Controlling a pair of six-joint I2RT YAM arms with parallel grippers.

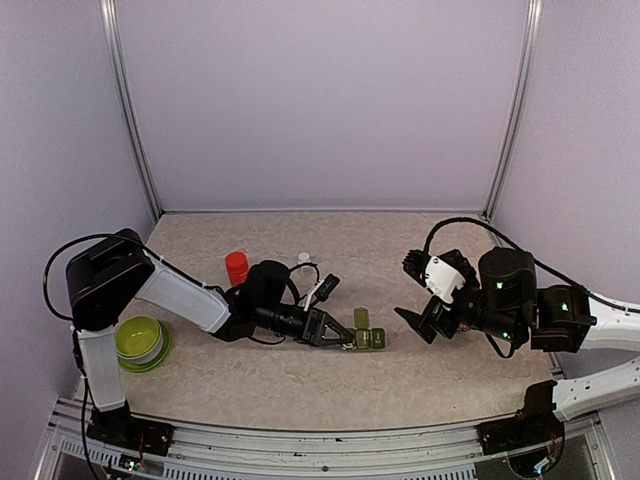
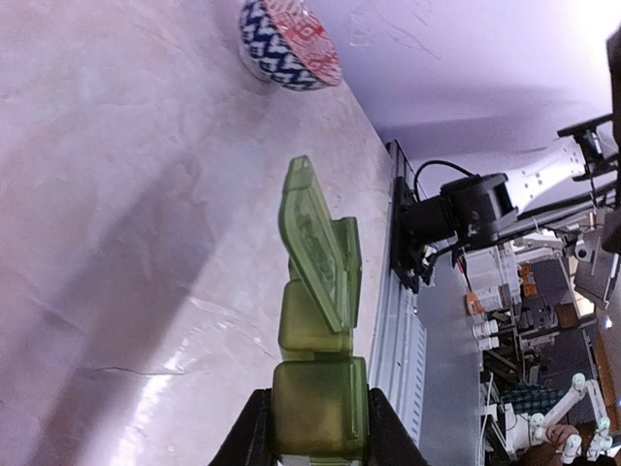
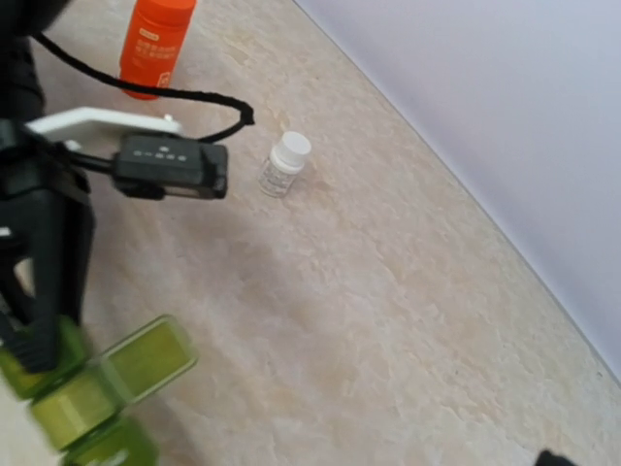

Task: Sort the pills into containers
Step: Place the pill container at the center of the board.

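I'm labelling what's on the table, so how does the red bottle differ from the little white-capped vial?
The red bottle is much taller and wider than the vial. The bottle is opaque orange-red with white print; the vial looks clear with a white cap. Both are cylinders standing upright on the table.

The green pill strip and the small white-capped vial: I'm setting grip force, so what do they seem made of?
The pill strip looks like translucent olive-green plastic, semi-glossy: light glows through its walls and raised lid. The vial seems clear plastic or glass, too small to settle which, with an opaque white cap.
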